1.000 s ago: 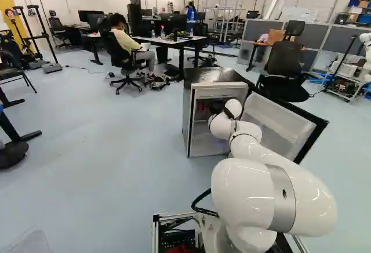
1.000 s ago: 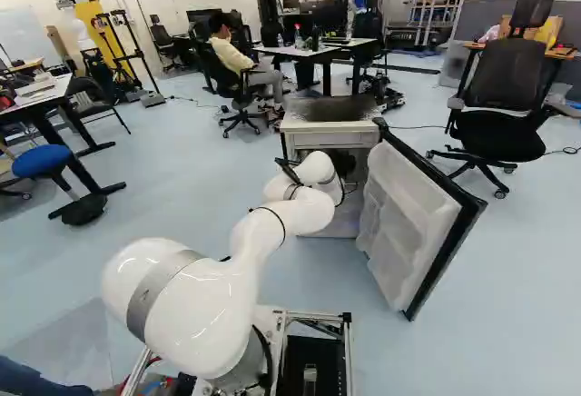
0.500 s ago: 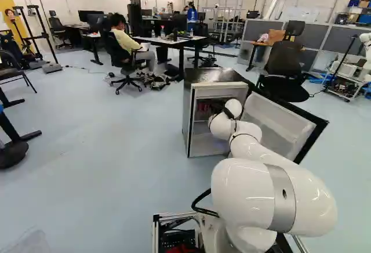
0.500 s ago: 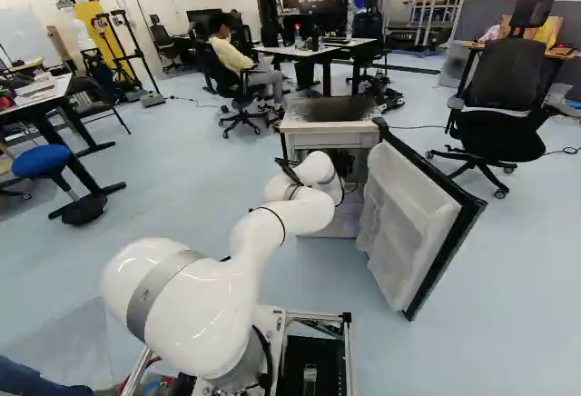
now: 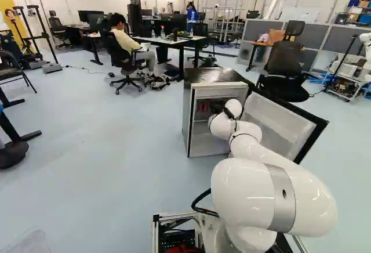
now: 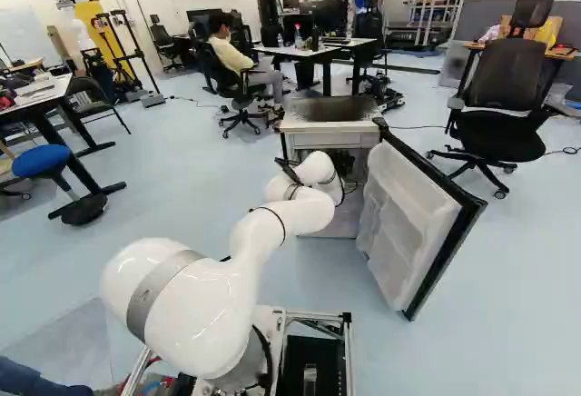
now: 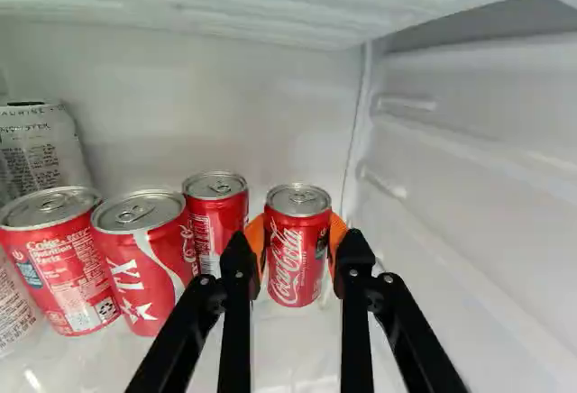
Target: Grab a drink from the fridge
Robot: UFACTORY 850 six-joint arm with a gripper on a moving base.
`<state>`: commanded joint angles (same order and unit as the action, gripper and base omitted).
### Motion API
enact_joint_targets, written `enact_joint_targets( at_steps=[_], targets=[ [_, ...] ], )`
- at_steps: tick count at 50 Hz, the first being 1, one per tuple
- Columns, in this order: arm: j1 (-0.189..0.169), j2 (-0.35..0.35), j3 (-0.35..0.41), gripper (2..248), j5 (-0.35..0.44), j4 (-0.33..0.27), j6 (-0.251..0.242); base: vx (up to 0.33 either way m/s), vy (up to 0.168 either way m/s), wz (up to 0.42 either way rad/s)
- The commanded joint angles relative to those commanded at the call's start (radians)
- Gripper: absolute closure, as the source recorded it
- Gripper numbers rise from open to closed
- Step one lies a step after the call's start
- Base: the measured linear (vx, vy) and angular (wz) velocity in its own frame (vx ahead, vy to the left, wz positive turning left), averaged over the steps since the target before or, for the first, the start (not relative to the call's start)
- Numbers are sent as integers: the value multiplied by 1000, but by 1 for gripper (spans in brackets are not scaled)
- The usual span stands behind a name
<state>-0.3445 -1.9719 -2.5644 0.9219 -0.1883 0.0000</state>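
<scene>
Between orange pads (image 7: 257,240): red can (image 7: 293,258), silver lid (image 7: 298,198).

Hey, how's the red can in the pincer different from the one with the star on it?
Position: the held can sits between the orange pads of the pincer, one pad against each side; the star can stands outside them, between two other red cans.
Design: the held can shows white script, the star can a broad white curve and a star.
Both are upright, red and silver-topped.
</scene>
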Motion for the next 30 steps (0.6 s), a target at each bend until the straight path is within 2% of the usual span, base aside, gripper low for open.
enact_joint_targets(
  at_steps=[16, 30],
  targets=[
    [-4, 11, 25, 158, 0, 0, 0, 0, 0, 0],
    [-8, 44, 84, 158, 0, 0, 0, 0, 0, 0]
  ],
)
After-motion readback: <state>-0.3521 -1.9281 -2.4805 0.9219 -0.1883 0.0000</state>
